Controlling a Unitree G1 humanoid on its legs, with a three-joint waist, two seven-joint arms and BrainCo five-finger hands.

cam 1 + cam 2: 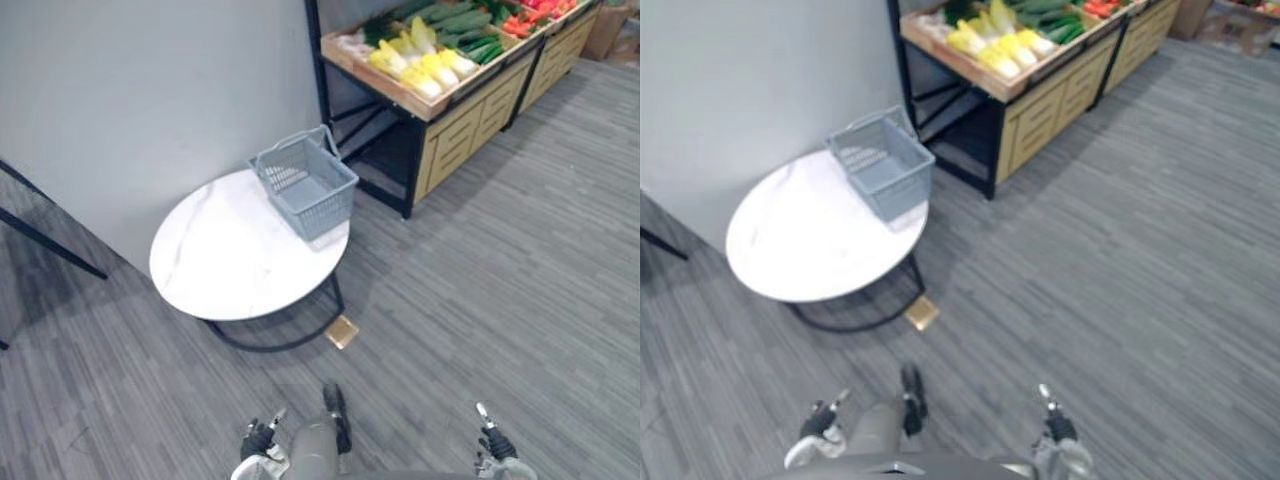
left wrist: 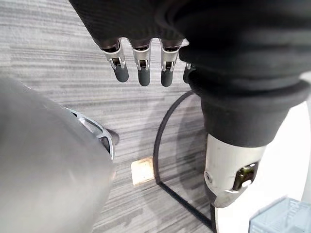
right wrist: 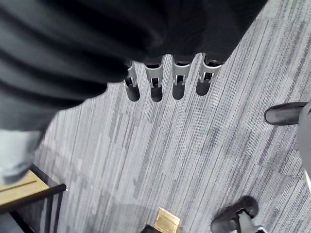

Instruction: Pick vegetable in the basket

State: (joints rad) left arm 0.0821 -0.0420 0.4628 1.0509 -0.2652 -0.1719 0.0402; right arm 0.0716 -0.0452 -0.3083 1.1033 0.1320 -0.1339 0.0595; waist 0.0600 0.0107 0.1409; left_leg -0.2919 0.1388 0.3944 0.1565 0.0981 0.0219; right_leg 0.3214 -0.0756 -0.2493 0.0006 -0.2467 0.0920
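An empty grey plastic basket (image 1: 322,212) stands at the far right edge of a round white table (image 1: 225,262). Behind it, a wooden produce stand (image 1: 455,120) holds pale yellow-green cabbages (image 1: 420,62), green cucumbers (image 1: 466,26) and red vegetables (image 1: 524,20). My left hand (image 1: 258,438) and right hand (image 1: 496,444) hang low at the near edge of the eye views, far from the table and stand. The left wrist view shows straight fingers (image 2: 141,65) holding nothing. The right hand's fingers (image 3: 166,83) are straight as well, above bare floor.
A grey wall runs behind the table. A small tan block (image 1: 342,331) lies on the grey striped floor by the table's black ring base (image 1: 270,343). Black stand legs (image 1: 50,245) cross at the left. A cardboard box (image 1: 612,30) sits past the stand.
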